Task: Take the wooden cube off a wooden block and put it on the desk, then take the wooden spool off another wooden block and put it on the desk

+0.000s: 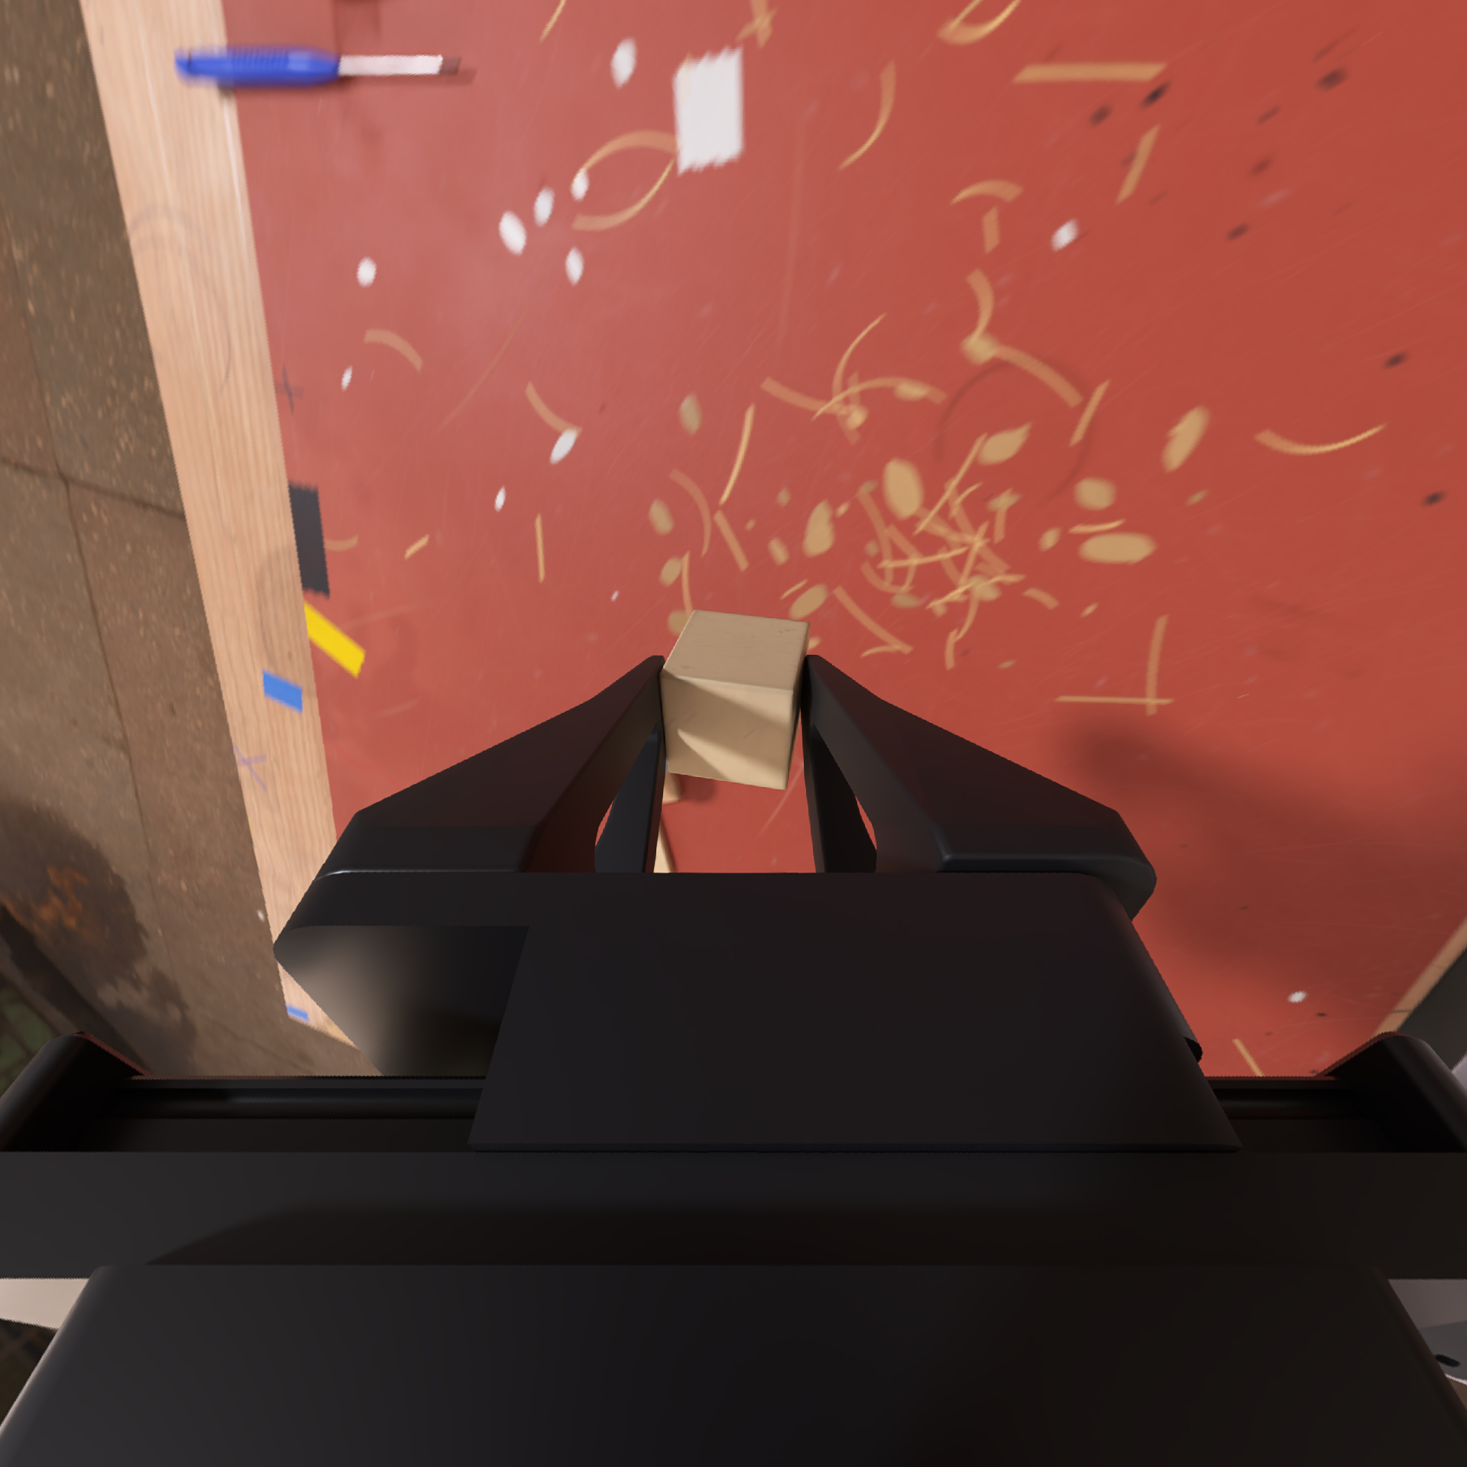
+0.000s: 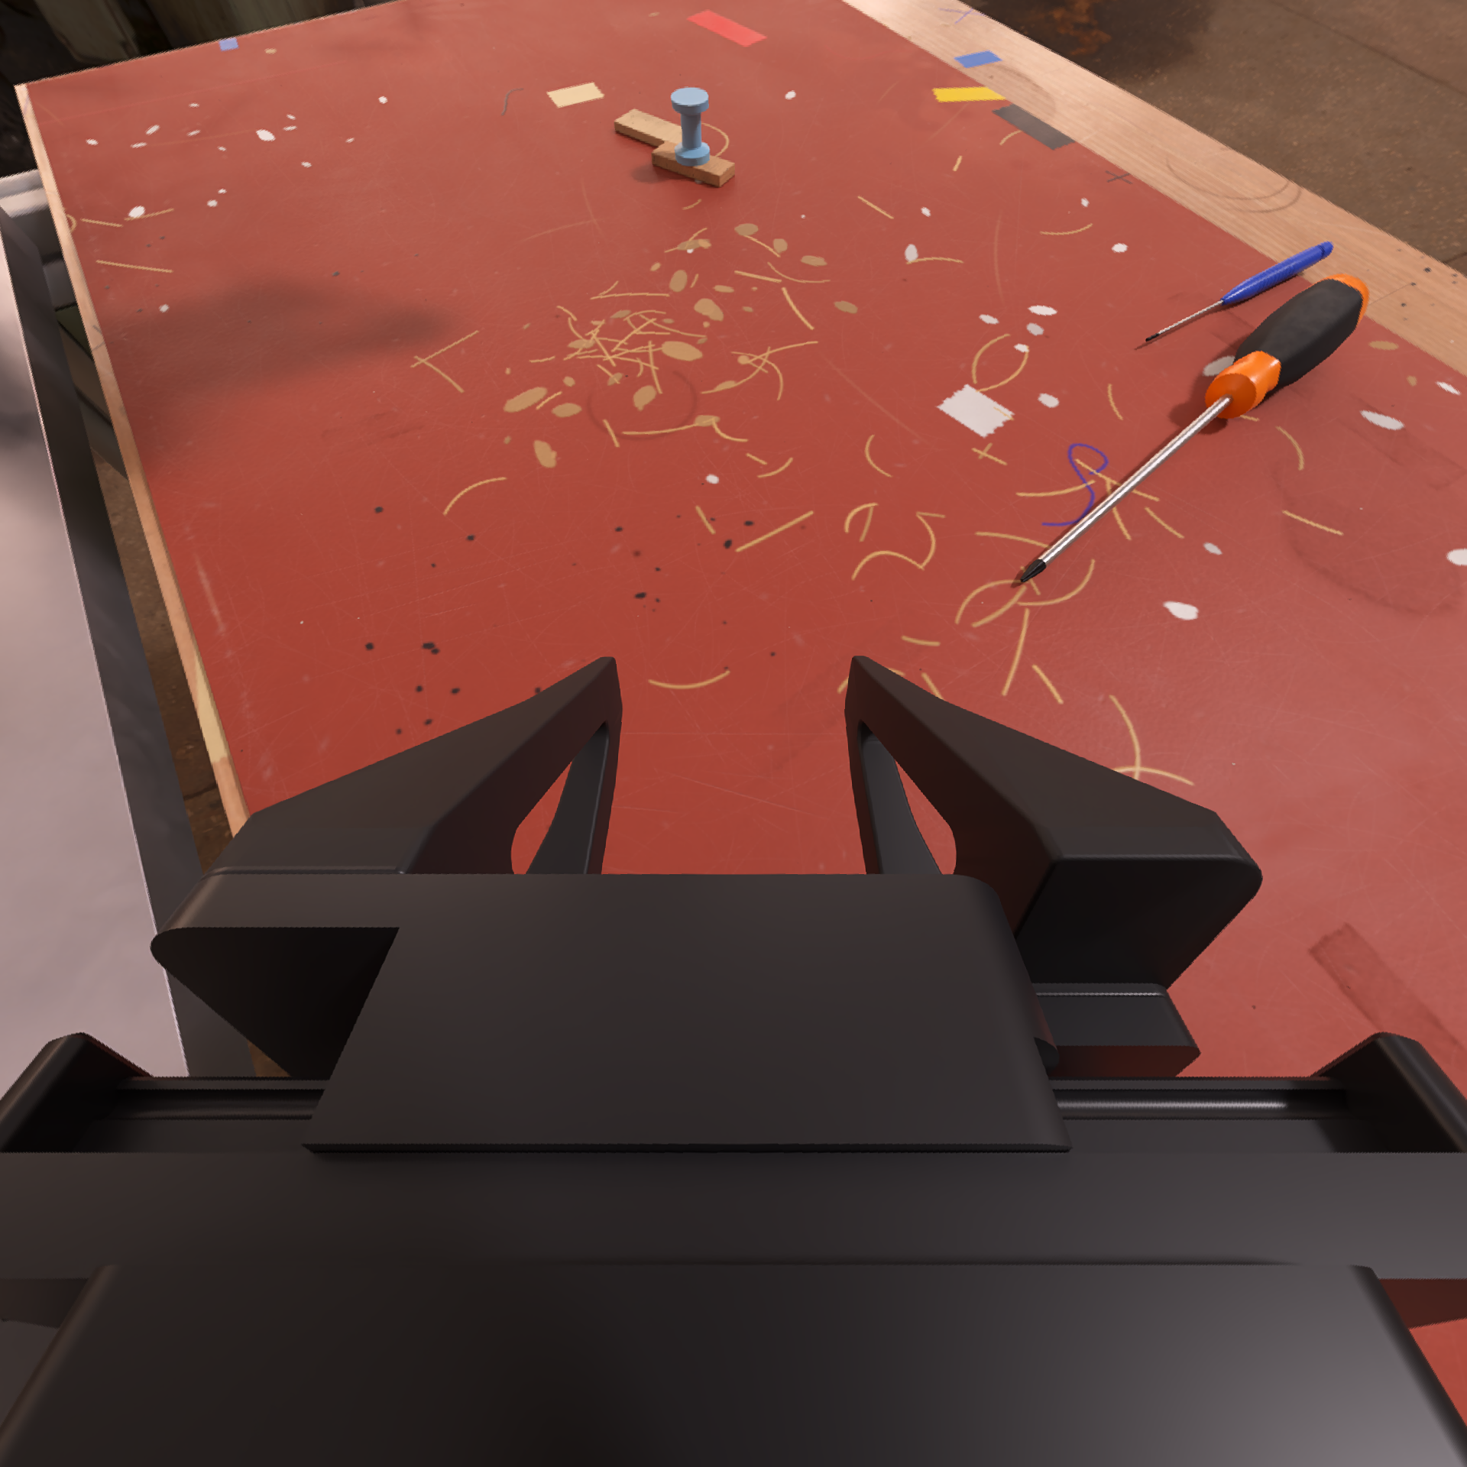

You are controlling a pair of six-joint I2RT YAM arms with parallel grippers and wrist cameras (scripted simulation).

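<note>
In the left wrist view my left gripper (image 1: pixel 731 667) is shut on a pale wooden cube (image 1: pixel 730 698) and holds it above the red desk mat (image 1: pixel 1111 238). A sliver of pale wood (image 1: pixel 665 841) shows under the fingers. In the right wrist view my right gripper (image 2: pixel 732 675) is open and empty, low over the mat near its front. Far ahead, a blue spool (image 2: pixel 690 125) stands upright on the nearer of two flat wooden blocks (image 2: pixel 692 167) that lie side by side; the farther block (image 2: pixel 640 127) is bare.
An orange-and-black screwdriver (image 2: pixel 1238 381) and a thin blue screwdriver (image 2: pixel 1262 282) lie at the right in the right wrist view. The blue one also shows in the left wrist view (image 1: pixel 262 65). The desk's wooden edge (image 1: pixel 206 397) runs along the left there. Wood shavings litter the mat.
</note>
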